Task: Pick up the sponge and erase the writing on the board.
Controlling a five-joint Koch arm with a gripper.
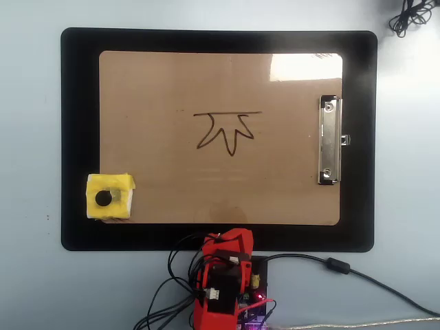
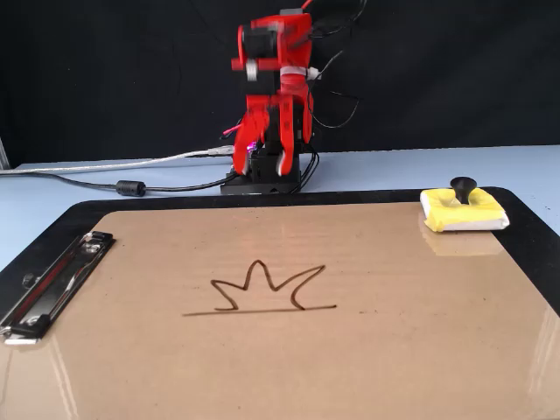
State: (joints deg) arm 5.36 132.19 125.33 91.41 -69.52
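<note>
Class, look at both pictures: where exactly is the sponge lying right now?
The sponge lies at the board's lower-left corner in the overhead view, overlapping the black mat. In the fixed view it is at the far right.

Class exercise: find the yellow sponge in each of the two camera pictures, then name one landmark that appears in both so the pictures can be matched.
Overhead view: the sponge sits at lower left, overlapping the board's bottom-left corner.
Fixed view: the sponge sits at upper right, at the board's far right corner.
Shared landmark: the metal clip, on the board's short edge opposite the sponge.
</note>
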